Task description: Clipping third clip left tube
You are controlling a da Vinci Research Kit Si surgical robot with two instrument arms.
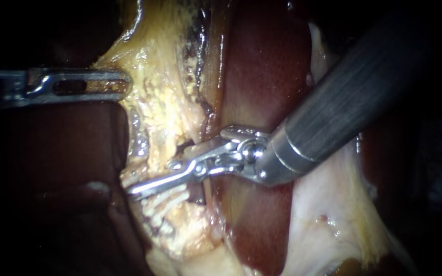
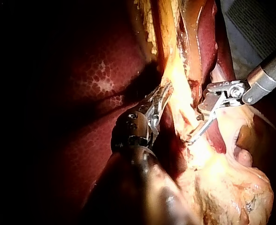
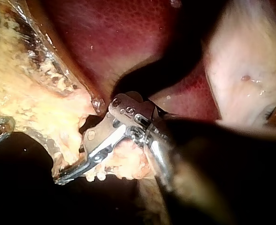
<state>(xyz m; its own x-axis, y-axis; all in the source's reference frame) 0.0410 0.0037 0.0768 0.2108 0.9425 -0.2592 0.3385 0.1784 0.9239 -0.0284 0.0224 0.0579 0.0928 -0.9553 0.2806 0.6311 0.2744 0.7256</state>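
While left instrument [image 1: 125,85] jaws clamp edge of yellow fatty tissue [image 1: 164,102], right instrument [image 1: 154,176] jaws parted astride same tissue lower down, liver [image 1: 262,66] behind

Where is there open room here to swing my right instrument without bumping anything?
Free: the dark liver below the left instrument, bordered by the yellow tissue it grips; and the smooth liver strip between that tissue and the shaft of the right instrument. Crowded: the yellow tissue around the right instrument's tip.
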